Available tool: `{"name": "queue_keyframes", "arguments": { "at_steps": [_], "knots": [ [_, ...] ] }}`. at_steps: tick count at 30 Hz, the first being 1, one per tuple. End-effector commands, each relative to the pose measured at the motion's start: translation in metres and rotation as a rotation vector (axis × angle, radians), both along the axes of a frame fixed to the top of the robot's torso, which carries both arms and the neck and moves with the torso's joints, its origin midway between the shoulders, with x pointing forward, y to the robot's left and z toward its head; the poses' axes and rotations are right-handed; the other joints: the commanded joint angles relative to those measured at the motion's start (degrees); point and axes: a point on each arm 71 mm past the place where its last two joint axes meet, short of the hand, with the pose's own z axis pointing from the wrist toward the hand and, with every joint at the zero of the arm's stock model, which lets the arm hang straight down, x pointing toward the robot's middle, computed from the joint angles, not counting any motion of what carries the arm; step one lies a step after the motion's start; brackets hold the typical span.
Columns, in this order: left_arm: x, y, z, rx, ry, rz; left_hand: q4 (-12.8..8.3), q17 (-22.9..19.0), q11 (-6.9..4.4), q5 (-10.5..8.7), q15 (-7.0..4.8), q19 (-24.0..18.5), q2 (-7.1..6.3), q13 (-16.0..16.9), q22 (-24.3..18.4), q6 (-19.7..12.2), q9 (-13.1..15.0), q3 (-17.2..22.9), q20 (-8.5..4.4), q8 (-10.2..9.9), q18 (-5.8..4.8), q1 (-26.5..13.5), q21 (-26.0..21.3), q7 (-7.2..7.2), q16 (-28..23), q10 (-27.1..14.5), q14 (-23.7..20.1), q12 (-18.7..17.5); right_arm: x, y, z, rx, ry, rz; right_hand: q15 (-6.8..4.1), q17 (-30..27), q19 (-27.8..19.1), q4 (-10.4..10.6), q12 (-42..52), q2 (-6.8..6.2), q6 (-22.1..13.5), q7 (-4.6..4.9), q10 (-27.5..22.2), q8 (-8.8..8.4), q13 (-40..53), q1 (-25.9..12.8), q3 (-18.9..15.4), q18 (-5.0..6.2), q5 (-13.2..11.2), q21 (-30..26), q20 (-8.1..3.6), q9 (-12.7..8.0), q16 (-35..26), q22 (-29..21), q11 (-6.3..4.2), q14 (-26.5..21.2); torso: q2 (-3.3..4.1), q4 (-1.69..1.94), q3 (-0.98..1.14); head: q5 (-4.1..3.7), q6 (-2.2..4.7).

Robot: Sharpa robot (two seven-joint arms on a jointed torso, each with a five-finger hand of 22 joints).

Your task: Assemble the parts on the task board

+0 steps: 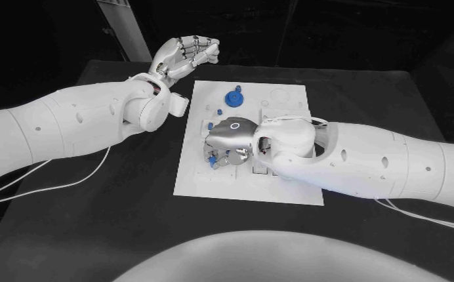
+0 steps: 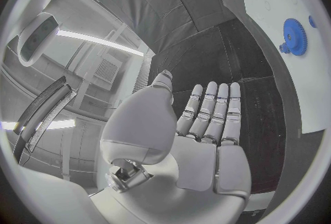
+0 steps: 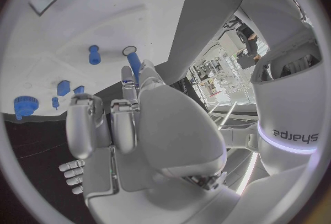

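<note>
The white task board (image 1: 246, 187) lies in the middle of the black table. On its far part sits a blue gear (image 1: 235, 100), which the left wrist view shows too (image 2: 295, 36). My right hand (image 1: 231, 139) hangs low over the board's left-middle, with small blue parts (image 1: 216, 159) at its fingertips. In the right wrist view the hand (image 3: 148, 124) pinches a blue peg (image 3: 133, 67) between thumb and finger. Another blue peg (image 3: 94, 54), small blue pieces (image 3: 63, 87) and a gear (image 3: 25, 106) stand on the board beyond. My left hand (image 1: 184, 52) is raised off the board's far left corner, fingers apart (image 2: 207, 119), holding nothing.
A grey post (image 1: 113, 6) rises behind the table's far left corner, close to my left hand. White cables (image 1: 66, 180) trail over the table on the left. Bare black table (image 1: 369, 98) lies right of the board.
</note>
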Motion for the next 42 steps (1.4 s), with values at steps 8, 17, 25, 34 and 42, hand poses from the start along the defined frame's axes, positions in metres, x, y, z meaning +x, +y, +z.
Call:
{"name": "queue_keyframes", "arguments": {
  "at_steps": [8,17,25,34,42],
  "knots": [
    [-0.0041,-0.0004,0.0110,-0.066,-0.135,-0.033,0.06,-0.05,-0.03,0.35,-0.03,0.39,0.64,-0.09,-0.05,-0.29,-0.09,-0.26,-0.04,0.20,-0.93,-0.06,-0.36,5.35,0.37,-0.38,-0.50,0.30,-0.0008,-0.0030,-0.0031,-0.055,0.002,-0.007,0.52,15.07,2.85,-0.02,-0.31,-0.07,0.18,0.14,-0.18,0.10,-0.08,0.53,0.33,-0.06,0.36,-0.42,0.30,0.04,0.27,11.39,0.26,6.07,0.02,0.05,-0.02,-0.17,-0.01],
    [-0.0042,0.0002,0.0110,-0.065,-0.134,-0.032,0.06,-0.05,-0.03,0.35,-0.03,0.39,0.64,-0.09,-0.05,-0.29,-0.09,-0.26,-0.04,0.20,-0.93,-0.06,-0.36,5.35,0.37,-0.38,-0.50,0.30,-0.0034,-0.0039,-0.0031,-0.063,-0.006,-0.011,0.54,15.07,2.82,-0.02,-0.35,-0.02,0.23,0.16,-0.16,0.10,-0.07,0.54,0.35,-0.05,0.37,-0.48,0.31,0.04,0.27,11.36,0.26,6.07,-0.01,0.05,-0.01,-0.76,-0.01],
    [-0.0041,-0.0005,0.0109,-0.066,-0.133,-0.035,0.06,-0.18,-0.01,0.41,-0.02,0.38,0.71,-0.10,-0.08,-0.38,-0.10,-0.34,-0.04,0.28,-0.94,-0.01,-0.39,5.36,0.47,-0.47,-0.55,0.39,-0.0038,-0.0054,-0.0030,-0.061,-0.015,-0.019,0.54,15.07,2.80,-0.02,-0.38,0.02,0.26,0.17,-0.15,0.10,-0.06,0.55,0.37,-0.04,0.37,-0.52,0.32,0.05,0.27,11.34,0.26,6.07,0.00,0.04,-0.02,-0.78,-0.01],
    [-0.0038,-0.0008,0.0107,-0.066,-0.132,-0.035,0.06,-0.20,-0.01,0.42,-0.02,0.37,0.72,-0.10,-0.09,-0.39,-0.10,-0.35,-0.04,0.29,-0.94,0.00,-0.39,5.36,0.48,-0.49,-0.56,0.40,-0.0028,-0.0055,-0.0033,-0.065,-0.034,-0.023,0.55,15.07,2.79,-0.02,-0.43,0.07,0.28,0.18,-0.14,0.09,-0.06,0.55,0.40,-0.03,0.36,-0.56,0.34,0.04,0.27,11.32,0.28,6.07,-0.02,0.12,-0.05,-0.88,-0.01],
    [-0.0038,-0.0016,0.0107,-0.066,-0.132,-0.037,0.06,-0.20,-0.01,0.42,-0.02,0.37,0.72,-0.10,-0.09,-0.39,-0.10,-0.35,-0.04,0.29,-0.94,0.00,-0.39,5.36,0.48,-0.49,-0.56,0.40,-0.0015,-0.0030,-0.0024,-0.054,-0.058,-0.021,0.57,15.07,2.76,-0.02,-0.51,0.04,0.24,0.21,-0.17,0.05,-0.06,0.54,0.38,-0.01,0.36,-0.62,0.35,0.03,0.27,11.28,0.30,6.07,0.00,0.08,-0.07,-0.81,-0.01]
  ]
}}
